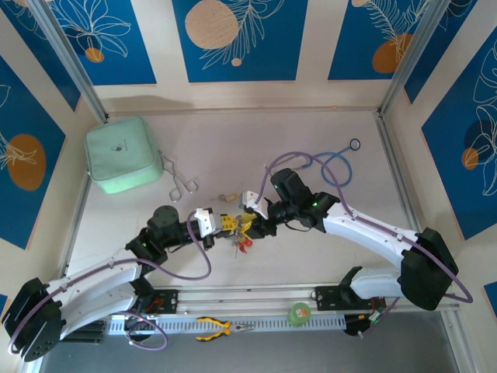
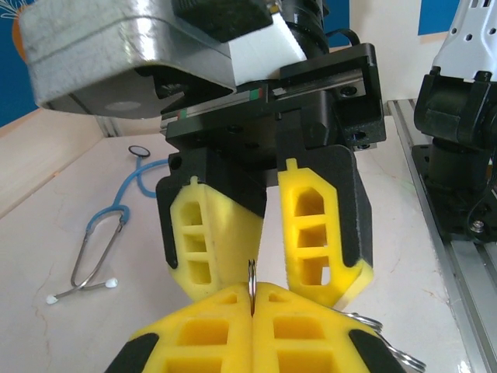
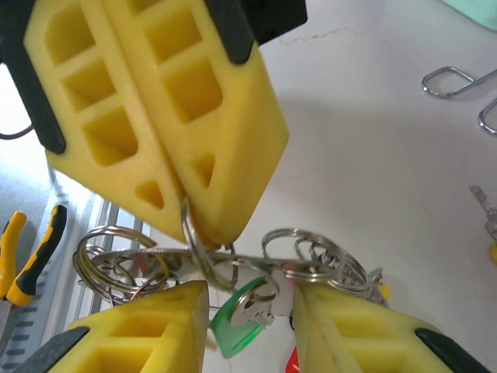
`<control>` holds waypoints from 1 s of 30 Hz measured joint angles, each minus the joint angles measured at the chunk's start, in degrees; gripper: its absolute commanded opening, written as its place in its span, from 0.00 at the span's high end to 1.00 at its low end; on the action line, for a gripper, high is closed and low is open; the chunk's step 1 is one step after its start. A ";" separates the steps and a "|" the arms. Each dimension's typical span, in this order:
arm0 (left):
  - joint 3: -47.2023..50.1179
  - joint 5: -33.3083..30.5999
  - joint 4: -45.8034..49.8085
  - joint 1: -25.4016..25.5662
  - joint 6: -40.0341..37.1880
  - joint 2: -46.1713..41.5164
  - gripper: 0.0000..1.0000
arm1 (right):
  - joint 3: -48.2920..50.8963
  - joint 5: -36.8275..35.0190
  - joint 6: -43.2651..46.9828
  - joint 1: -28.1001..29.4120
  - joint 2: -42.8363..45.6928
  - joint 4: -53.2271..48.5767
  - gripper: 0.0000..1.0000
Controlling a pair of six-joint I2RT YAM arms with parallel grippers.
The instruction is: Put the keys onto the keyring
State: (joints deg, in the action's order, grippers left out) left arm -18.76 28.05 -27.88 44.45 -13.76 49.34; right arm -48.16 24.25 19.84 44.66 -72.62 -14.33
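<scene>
The left claw [image 3: 186, 203] is shut tight on a thin silvery ring, which I take to be part of the keyring [image 3: 189, 237]. The rest of the bunch hangs just below its pads. The right claw [image 3: 248, 299] faces it tip to tip with its jaws apart, gripping nothing, one finger on each side of the dangling cluster.

Several small split rings are bunched along the keyring between the two claws. A green-tagged key [image 3: 242, 317] hangs in the gap of the right claw, and a red tag [image 3: 293, 360] shows just beside it. These look already threaded on, though the tangle of rings is too dense to say how many keys are attached.

A loose key [image 3: 487, 211] with a yellow tag lies on the tabletop [image 3: 373, 148], well apart from both claws and beyond the left claw on the side of the forceps [image 3: 454, 81]. It seems not yet on the ring.

My reading is that the task is partly done. Some keys are on and at least one is left to fetch. The right claw, now partly open, would have to collect that one while the left claw keeps the ring steady. Whether a black-tagged key is on the ring I cannot tell.
</scene>
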 measured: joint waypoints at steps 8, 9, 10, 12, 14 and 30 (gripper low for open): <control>0.04 -0.02 -0.28 -0.02 0.00 0.00 1.00 | 0.31 -0.15 -0.35 0.00 -0.50 1.36 0.88; 0.04 0.00 -0.28 0.00 0.00 0.00 1.00 | 0.31 -0.28 -0.09 0.00 -0.52 1.25 0.92; 0.04 0.00 -0.28 0.00 0.00 0.00 1.00 | 0.31 -0.50 0.02 -0.02 -0.52 1.07 0.96; 0.17 0.00 -0.24 0.00 0.00 0.00 1.00 | 0.31 -0.94 0.33 -0.04 -0.50 1.03 1.00; 0.22 -0.02 0.00 0.00 -0.02 0.00 1.00 | 0.31 -1.46 0.57 0.00 -0.48 0.70 1.00; -0.59 0.48 0.24 0.00 -1.05 1.03 1.00 | -4.35 -4.35 3.10 -0.07 0.39 -8.87 1.00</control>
State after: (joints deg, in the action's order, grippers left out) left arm -19.35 28.53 -27.64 44.45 -14.81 50.37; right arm -52.51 19.90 22.94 44.60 -72.23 -23.20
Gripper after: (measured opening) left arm 0.064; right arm 0.050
